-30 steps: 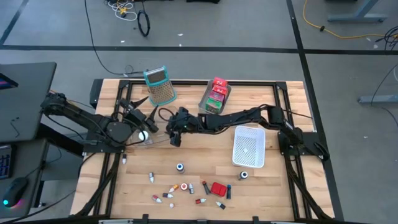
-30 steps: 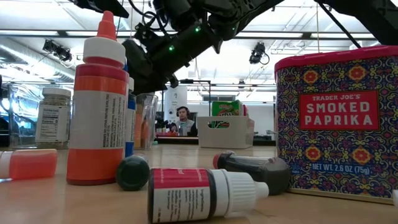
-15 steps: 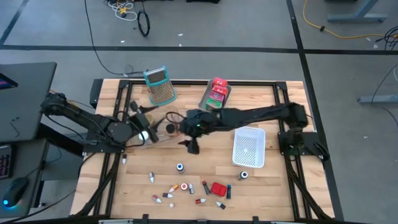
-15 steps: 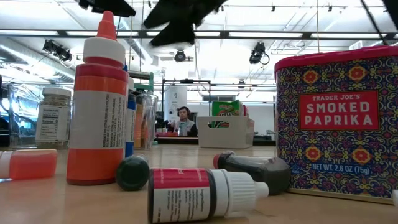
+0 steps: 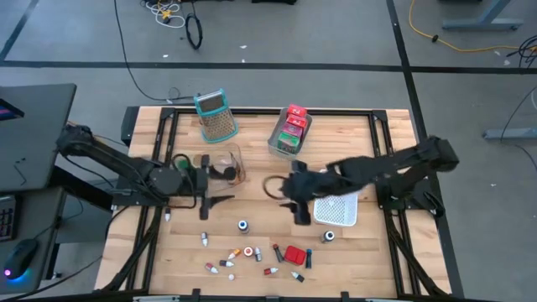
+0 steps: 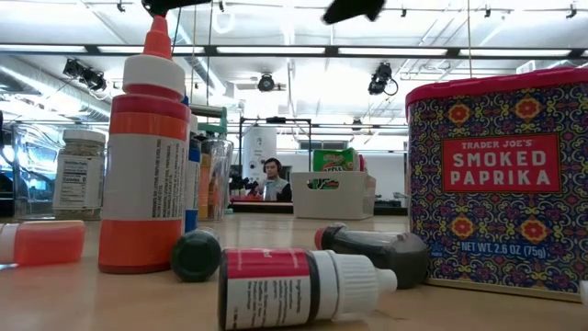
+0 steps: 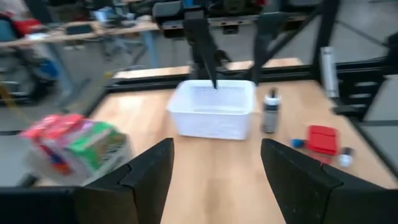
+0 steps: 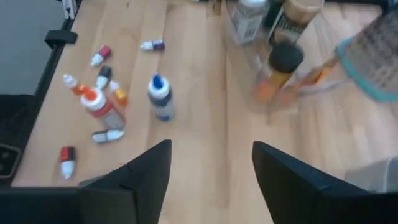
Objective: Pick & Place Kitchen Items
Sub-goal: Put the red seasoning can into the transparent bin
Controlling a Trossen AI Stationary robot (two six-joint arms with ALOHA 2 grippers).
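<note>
Several small bottles and tubes (image 5: 243, 252) lie near the table's near edge, with a red paprika tin (image 5: 294, 254) among them and a blue-capped bottle (image 5: 243, 225) standing apart. The low view shows the tin (image 6: 496, 175) and an orange bottle (image 6: 142, 156) up close. A clear container (image 5: 222, 164) holds jars, and packets fill a bin (image 5: 289, 132). My left gripper (image 5: 211, 201) hangs open just near of the clear container, holding nothing. My right gripper (image 5: 300, 210) is open and empty, at the left side of the white basket (image 5: 336, 201).
A teal-handled grater (image 5: 216, 116) stands at the far edge. A dark-capped bottle (image 5: 329, 236) stands near of the basket. The left wrist view looks over bare wood toward the basket (image 7: 214, 109). A person (image 6: 269, 179) sits far beyond the table.
My right gripper has drawn away from the clear container, moving toward the table's right and near edge as far as the white basket, and it has risen in the low view. My left gripper has shifted a little right and toward the near edge and has turned.
</note>
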